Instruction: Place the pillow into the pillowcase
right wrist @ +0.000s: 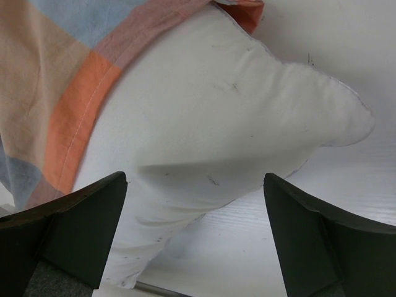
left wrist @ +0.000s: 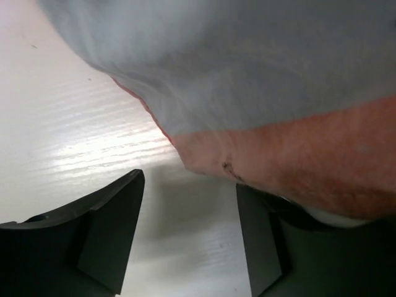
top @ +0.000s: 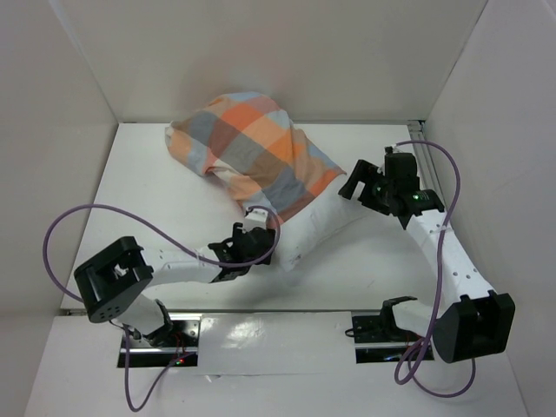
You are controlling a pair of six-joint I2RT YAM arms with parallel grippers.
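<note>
Left arm stretched low over the desk (top: 156,191). Left pincer (top: 243,243) spread, empty, with the pillowcase (top: 252,148) hem just ahead, overhanging one finger. Right arm bent inward. Right pincer (top: 356,184) spread, with a bare pillow (top: 317,224) corner just ahead. The far end of the pillow is hidden inside the case.

White walls (top: 304,52) enclose a white table (top: 148,191), with a metal rail (top: 427,155) at its right edge.

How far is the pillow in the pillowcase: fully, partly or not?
Partly in. The pillowcase covers the far end; the near end of the white pillow sticks out.
</note>
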